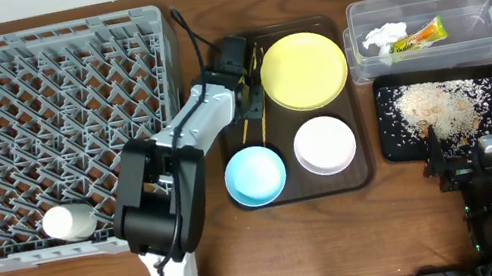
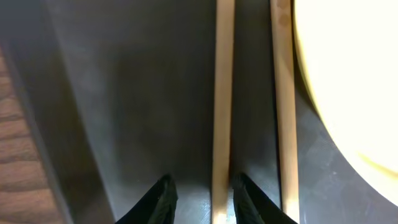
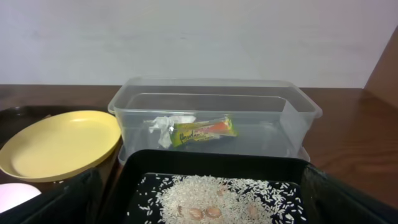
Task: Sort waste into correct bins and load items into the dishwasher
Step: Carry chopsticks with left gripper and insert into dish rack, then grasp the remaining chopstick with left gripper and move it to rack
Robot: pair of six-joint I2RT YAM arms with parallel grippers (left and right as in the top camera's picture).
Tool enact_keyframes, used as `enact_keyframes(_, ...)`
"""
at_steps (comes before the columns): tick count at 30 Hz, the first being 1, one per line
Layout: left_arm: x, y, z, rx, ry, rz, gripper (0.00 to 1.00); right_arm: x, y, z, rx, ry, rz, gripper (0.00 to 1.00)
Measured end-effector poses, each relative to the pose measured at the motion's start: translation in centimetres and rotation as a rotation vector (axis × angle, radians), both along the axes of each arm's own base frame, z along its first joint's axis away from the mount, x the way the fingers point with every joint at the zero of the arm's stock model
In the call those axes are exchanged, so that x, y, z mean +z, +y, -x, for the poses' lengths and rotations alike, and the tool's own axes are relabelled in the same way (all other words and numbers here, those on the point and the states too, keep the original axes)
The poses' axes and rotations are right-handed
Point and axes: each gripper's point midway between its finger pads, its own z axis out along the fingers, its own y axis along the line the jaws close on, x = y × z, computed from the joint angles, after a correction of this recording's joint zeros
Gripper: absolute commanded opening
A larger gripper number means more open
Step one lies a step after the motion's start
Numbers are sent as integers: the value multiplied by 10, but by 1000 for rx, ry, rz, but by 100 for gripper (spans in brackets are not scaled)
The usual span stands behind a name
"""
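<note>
A: Where are the thin wooden chopsticks?

B: Just beside the round yellow plate. The left gripper's fingers are a little apart, round one stick. They're light, stiff and smooth, so pinch near the middle, or they'll tip.

Showing pale, matt bare wood on the chopsticks; gleaming faintly on the smooth dark serving tray; shining glossy on the yellow plate; looking clear, shiny plastic in the tub, dull grey plastic in the rack, grainy brown wood across the table.
</note>
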Motion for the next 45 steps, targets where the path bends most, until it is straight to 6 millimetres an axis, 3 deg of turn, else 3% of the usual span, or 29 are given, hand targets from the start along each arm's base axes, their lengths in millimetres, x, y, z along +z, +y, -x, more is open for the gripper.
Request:
enact_keyframes(4,-3,-1,-1,-9,-3,-2,8,0,0,0,0,0,0,99)
enact_keyframes(11,-4,0,1,-15,10,-10,8,0,0,0,0,0,0,99)
enact_keyframes(17,7,11,21,-9,81,-47,8,0,0,0,0,0,0,99)
enact_keyframes(20,45,19,23,6,37,-45,8,0,0,0,0,0,0,99)
enact_keyframes(23,118,43,34,51,-59,-65,8,0,0,0,0,0,0,99)
enact_keyframes(27,154,94,52,150,-85,-183,8,0,0,0,0,0,0,99)
enact_keyframes(30,155,137,47,245,-89,-253,8,0,0,0,0,0,0,99)
enact_keyframes(34,142,165,43,292,-60,-255,8,0,0,0,0,0,0,99)
enact_keyframes(36,131,170,44,278,-22,-256,8,0,0,0,0,0,0,99)
enact_keyframes(39,118,167,43,248,13,-256,17,0,0,0,0,0,0,99)
enact_keyframes(41,113,166,43,237,26,-258,44,0,0,0,0,0,0,99)
enact_keyframes(45,111,161,44,222,38,-242,51,0,0,0,0,0,0,99)
